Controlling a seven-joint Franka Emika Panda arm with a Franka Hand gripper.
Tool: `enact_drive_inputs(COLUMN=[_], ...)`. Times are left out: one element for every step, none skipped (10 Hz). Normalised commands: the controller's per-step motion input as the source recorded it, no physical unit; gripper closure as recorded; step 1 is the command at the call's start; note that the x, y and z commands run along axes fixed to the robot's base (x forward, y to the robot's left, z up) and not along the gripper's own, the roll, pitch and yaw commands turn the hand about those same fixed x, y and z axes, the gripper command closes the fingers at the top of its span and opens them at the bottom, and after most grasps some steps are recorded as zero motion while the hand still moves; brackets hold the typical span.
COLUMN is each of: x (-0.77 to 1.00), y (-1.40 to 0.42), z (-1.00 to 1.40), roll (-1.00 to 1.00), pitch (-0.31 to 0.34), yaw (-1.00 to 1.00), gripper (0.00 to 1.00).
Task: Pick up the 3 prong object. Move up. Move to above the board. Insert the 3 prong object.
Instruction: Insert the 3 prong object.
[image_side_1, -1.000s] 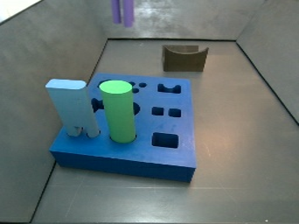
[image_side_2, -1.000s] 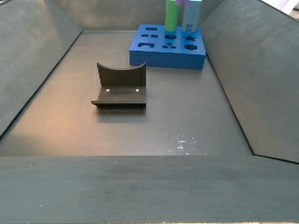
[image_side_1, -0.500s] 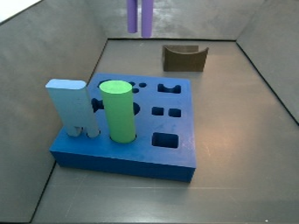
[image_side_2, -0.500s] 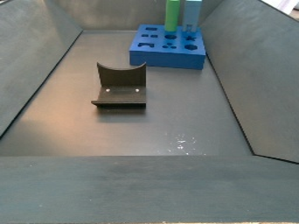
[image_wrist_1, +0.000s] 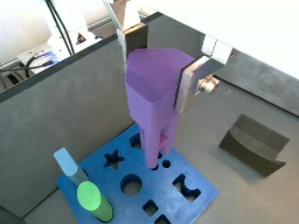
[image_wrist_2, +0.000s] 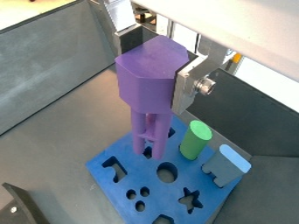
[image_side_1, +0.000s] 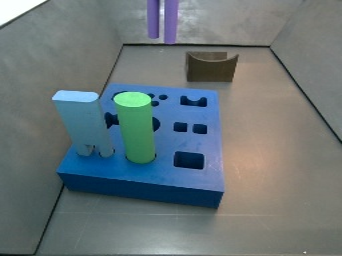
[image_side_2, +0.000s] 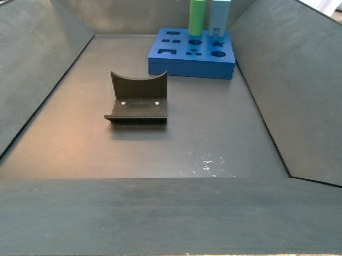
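**Purple peg held high over the blue board**

In both wrist views we see the gripper clamped on the wide head of the purple peg, its prongs pointing down, well above the blue board. A green cylinder and a pale blue block stand upright in the board.

The 3 prong object is drifting rightward along the top edge of a side view, from upper left toward upper center, carried by the gripper clamped around it.
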Motion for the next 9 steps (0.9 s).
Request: enact_drive_inputs(x=[0.24, 0.33, 0.12, 0.13, 0.16, 0.11, 0.03, 0.05, 0.01], y=[0.27, 0.30, 0.17, 0.17, 0.16, 0.13, 0.11, 0.09, 0.11], z=[0.00, 0.00, -0.03, -0.07, -0.11, -0.17, -0.19, -0.22, -0.19], roll=[-0.17, -0.21, -0.14, -0.14, -0.12, -0.11, -0.08, -0.08, -0.08], pitch=[0.057, 0.066, 0.000, 0.000, 0.000, 0.000, 0.000, 0.000, 0.000], yaw=[-0.35, -0.35, -0.46, -0.47, -0.43, -0.59, -0.57, -0.72, -0.69], gripper=[1.00, 1.00, 1.00, 1.00, 1.00, 1.00, 1.00, 1.00, 1.00])
